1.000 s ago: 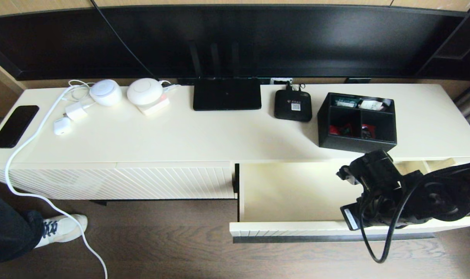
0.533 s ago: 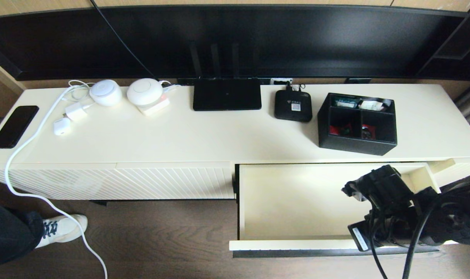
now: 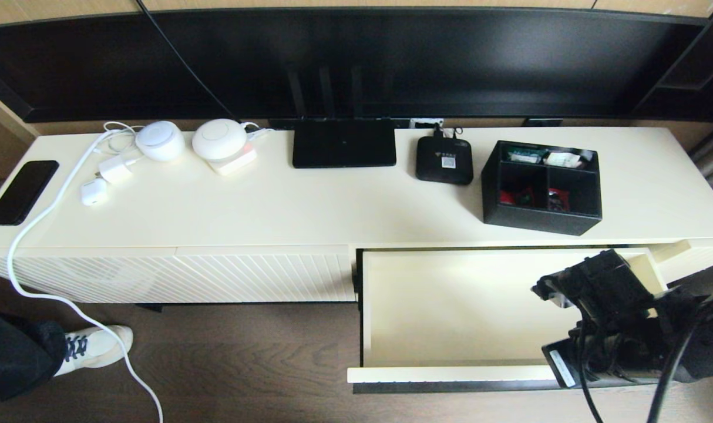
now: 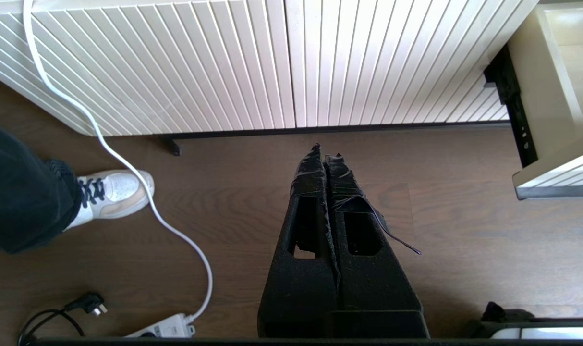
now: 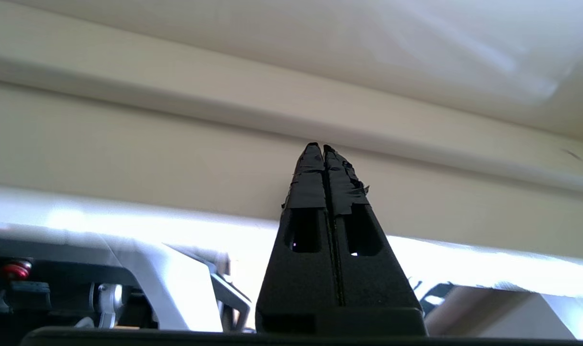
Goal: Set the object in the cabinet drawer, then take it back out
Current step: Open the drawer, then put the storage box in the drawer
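Cream cabinet top [image 3: 309, 211] is carrying the equipment in the head view: the black organizer box [image 3: 542, 187] is sitting near the front edge toward the right end, just beside the small set-top box [image 3: 444, 160], with the router [image 3: 344, 143] at the rear edge near the middle. Below that front edge, the cabinet drawer [image 3: 450, 305] is standing pulled out, its interior bare. The right gripper [image 5: 319, 146] is positioned at the drawer's front right corner, apart from the box. Left wrist view: the left gripper [image 4: 324, 150] is hanging over the wooden floor [image 4: 464, 240] in front of the ribbed panel [image 4: 253, 67], fingers pressed together, grasping nothing. Right wrist view: the right gripper is clenched on nothing, facing a cream surface.
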Tool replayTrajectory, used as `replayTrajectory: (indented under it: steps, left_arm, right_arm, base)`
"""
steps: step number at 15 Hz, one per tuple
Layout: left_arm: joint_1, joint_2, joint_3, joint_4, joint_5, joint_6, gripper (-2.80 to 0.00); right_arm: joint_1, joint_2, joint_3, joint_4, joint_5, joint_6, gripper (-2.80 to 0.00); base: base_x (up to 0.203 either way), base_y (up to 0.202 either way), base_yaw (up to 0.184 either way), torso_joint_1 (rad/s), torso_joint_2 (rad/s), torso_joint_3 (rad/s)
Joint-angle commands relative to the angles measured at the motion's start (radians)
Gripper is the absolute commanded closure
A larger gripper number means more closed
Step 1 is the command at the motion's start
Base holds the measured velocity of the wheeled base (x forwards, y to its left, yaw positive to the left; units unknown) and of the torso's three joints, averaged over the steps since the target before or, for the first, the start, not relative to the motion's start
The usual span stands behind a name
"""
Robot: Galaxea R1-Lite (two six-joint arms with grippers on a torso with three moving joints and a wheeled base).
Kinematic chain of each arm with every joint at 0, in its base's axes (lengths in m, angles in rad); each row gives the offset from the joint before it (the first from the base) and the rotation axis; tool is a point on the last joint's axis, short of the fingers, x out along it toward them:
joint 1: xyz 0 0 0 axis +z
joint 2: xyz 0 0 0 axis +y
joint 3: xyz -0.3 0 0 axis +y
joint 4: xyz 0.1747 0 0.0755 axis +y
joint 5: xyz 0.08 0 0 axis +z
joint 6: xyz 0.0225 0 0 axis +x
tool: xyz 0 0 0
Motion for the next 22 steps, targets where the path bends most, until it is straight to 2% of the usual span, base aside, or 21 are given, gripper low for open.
replayTrajectory:
  steps: [1,4,8,13,17,18,19,22]
  left_arm:
    - [0.0,0.002,0.001,0.0,0.0,0.0,0.0]
    - [0.0,0.002,0.001,0.0,0.0,0.0,0.0]
    - [0.0,0.002,0.0,0.0,0.0,0.0,0.0]
    - [0.0,0.002,0.001,0.0,0.0,0.0,0.0]
    - [0.0,0.002,0.001,0.0,0.0,0.0,0.0]
    - [0.0,0.002,-0.001,0.0,0.0,0.0,0.0]
    - [0.0,0.002,0.001,0.0,0.0,0.0,0.0]
    - [0.0,0.002,0.001,0.0,0.0,0.0,0.0]
  right_arm:
    - [-0.006,-0.101,-0.06,-0.013,-0.038,0.002,0.0]
    - [-0.034,-0.215,-0.211,0.115,-0.087,0.006,0.0]
    - [-0.055,-0.253,-0.418,0.337,-0.095,0.199,0.0]
    - [-0.045,-0.148,-0.735,0.562,-0.084,0.432,0.0]
    - [-0.042,-0.024,-0.894,0.637,-0.07,0.5,0.0]
    - [-0.042,0.005,-0.919,0.652,-0.069,0.509,-2.12]
    - [-0.045,0.03,-0.948,0.664,-0.066,0.513,-2.8]
    - [-0.056,0.097,-1.045,0.703,-0.035,0.567,-2.8]
  base:
    - [0.0,0.0,0.0,0.0,0.0,0.0]
    - [0.0,0.0,0.0,0.0,0.0,0.0]
    - [0.0,0.0,0.0,0.0,0.0,0.0]
    - [0.0,0.0,0.0,0.0,0.0,0.0]
    - [0.0,0.0,0.0,0.0,0.0,0.0]
    - [0.0,0.0,0.0,0.0,0.0,0.0]
    - [0.0,0.0,0.0,0.0,0.0,0.0]
    - [0.0,0.0,0.0,0.0,0.0,0.0]
